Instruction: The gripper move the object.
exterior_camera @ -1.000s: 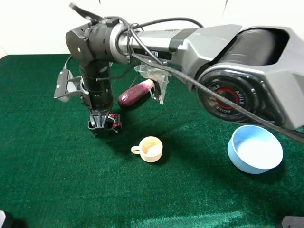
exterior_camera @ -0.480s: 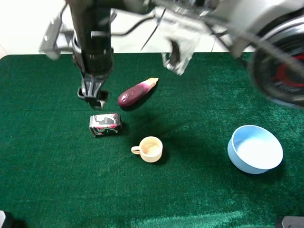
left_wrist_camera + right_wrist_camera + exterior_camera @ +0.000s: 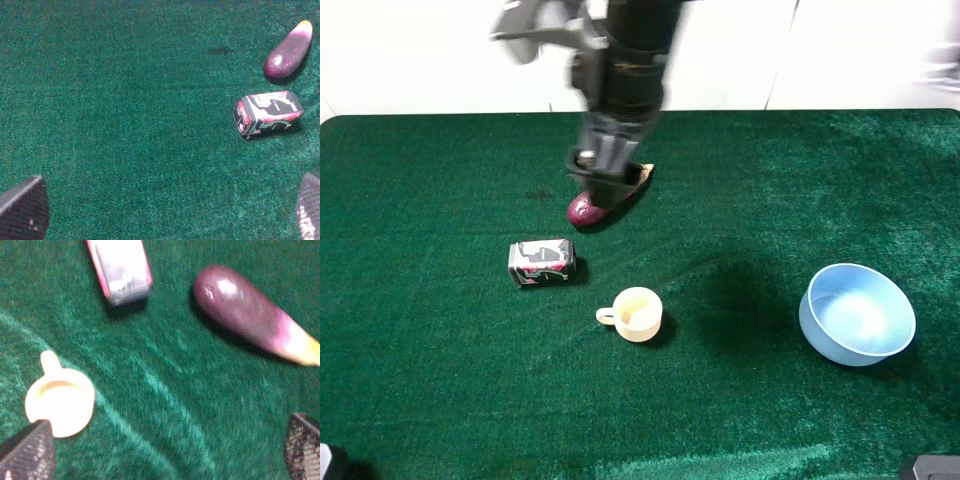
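We find the object (image 3: 542, 262) lying on its side on the green table (image 3: 420, 380), free of any grasp, just beside the cream cup (image 3: 634, 313) and near the eggplant (image 3: 582, 208). The blue bowl (image 3: 857, 313) sits well apart to the right. It looks set down deliberately: flat, stable, and clear of its neighbours.

The right tool (image 3: 605, 178) hangs high above the eggplant, partly hiding it in the exterior view. That view is motion-blurred, but the right wrist view shows its two fingertips (image 3: 27, 452) at opposite edges with open table between them, so we judge the tool spread and carrying nothing. The left tool's pads (image 3: 22, 207) likewise stand wide apart at the frame corners, nothing between them, with the object (image 3: 267, 113) and eggplant (image 3: 289, 50) in sight beyond.

Against the picture half a second back, the object has not shifted; the right arm has swung from above the object's left side across to the eggplant and risen. A second ago the tool stood down at the object itself. We judge the placement done and the arm retreating.
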Available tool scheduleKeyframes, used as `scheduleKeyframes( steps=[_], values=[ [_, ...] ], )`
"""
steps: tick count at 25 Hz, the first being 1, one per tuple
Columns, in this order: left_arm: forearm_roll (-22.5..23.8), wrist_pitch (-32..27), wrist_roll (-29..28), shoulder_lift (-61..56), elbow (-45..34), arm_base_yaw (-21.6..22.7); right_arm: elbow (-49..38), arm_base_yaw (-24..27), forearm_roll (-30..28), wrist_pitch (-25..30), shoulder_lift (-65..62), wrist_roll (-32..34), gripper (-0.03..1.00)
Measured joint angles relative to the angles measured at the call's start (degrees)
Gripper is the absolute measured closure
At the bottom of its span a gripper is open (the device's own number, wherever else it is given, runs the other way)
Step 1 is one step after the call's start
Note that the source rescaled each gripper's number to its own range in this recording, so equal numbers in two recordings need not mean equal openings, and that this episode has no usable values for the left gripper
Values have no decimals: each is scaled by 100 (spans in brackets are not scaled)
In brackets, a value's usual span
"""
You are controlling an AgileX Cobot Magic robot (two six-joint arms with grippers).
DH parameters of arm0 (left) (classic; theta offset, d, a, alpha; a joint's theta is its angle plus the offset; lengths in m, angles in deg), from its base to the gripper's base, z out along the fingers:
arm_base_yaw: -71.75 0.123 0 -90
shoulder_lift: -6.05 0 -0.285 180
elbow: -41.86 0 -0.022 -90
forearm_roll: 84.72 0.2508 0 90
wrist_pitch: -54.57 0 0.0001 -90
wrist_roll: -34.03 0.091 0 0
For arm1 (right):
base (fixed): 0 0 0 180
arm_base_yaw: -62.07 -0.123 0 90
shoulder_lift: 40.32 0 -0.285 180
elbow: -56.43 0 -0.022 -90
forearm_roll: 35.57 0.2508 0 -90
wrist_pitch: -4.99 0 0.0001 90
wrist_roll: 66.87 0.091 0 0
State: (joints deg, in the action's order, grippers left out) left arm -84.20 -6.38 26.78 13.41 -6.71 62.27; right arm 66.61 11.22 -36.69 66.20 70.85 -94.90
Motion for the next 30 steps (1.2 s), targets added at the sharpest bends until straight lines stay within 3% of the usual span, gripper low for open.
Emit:
scheduleKeyframes(
  steps=[6,14,21,25,30],
  values=[
    [0,0,0,0,0,0,-2357,506,158,-860,-1948,609,-3],
    [0,0,0,0,0,0,-4510,972,277,-1026,-4598,1042,-3],
    [0,0,0,0,0,0,-5685,1072,452,-962,-6880,1521,-3],
    [0,0,0,0,0,0,-5743,1072,459,-918,-7831,1796,-3],
    [0,0,0,0,0,0,-5798,1072,450,-420,-8516,2098,-3]
  ],
)
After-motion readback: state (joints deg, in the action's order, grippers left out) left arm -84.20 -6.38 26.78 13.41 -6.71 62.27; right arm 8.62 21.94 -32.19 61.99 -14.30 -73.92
